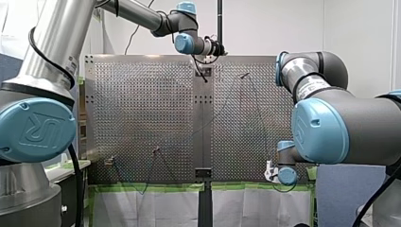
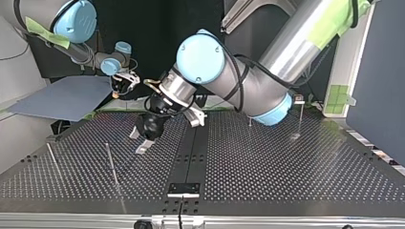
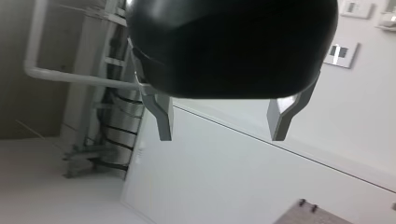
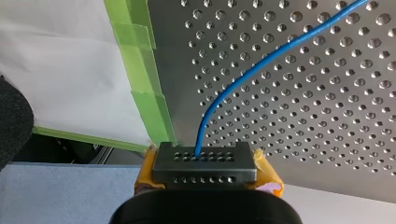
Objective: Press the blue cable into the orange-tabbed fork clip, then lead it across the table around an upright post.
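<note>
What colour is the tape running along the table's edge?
Green; the tape shows best in the right wrist view, near the blue cable.

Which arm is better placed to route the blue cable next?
Right. The right tool is shut on the cable at the table's edge; the left tool is open and empty, with no cable in its view.
</note>
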### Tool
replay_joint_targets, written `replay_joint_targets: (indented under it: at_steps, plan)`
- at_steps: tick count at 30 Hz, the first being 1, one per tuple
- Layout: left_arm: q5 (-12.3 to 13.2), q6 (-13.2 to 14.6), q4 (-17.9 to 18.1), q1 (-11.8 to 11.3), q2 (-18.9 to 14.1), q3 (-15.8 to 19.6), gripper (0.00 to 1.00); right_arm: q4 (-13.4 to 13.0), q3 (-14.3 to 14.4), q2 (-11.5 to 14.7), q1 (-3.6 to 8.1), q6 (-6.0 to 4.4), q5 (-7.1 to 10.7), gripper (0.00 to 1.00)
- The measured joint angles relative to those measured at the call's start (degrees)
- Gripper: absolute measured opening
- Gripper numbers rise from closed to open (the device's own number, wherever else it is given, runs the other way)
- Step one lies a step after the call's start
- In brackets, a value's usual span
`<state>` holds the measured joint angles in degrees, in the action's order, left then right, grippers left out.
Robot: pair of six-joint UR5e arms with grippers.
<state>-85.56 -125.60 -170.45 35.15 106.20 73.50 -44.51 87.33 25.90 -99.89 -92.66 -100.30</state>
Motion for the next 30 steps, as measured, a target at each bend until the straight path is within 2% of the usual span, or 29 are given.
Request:
replay_joint_targets:
  at_steps: [6,9,18,25,30]
  plan:
    - [-3.0,3.1,-3.1,3.1,3.1,-3.2,0.99,0.1,0.0,0.0,0.0,-0.03,0.0,0.0]
    - [-4.7,4.7,-4.8,3.8,4.8,-4.8,0.99,0.1,0.0,0.0,0.0,-0.06,0.02,0.0]
    - [-9.5,9.6,-9.6,4.2,9.0,-9.6,0.99,0.2,0.0,0.0,-0.08,-0.08,0.33,0.0]
    - [-13.0,13.1,-13.2,4.3,9.4,-13.2,0.99,0.3,0.0,0.0,-0.08,-0.08,0.36,0.0]
    - [-13.4,15.6,-15.6,4.3,9.4,-15.7,0.99,0.3,0.0,0.0,-0.07,-0.08,0.35,0.0]
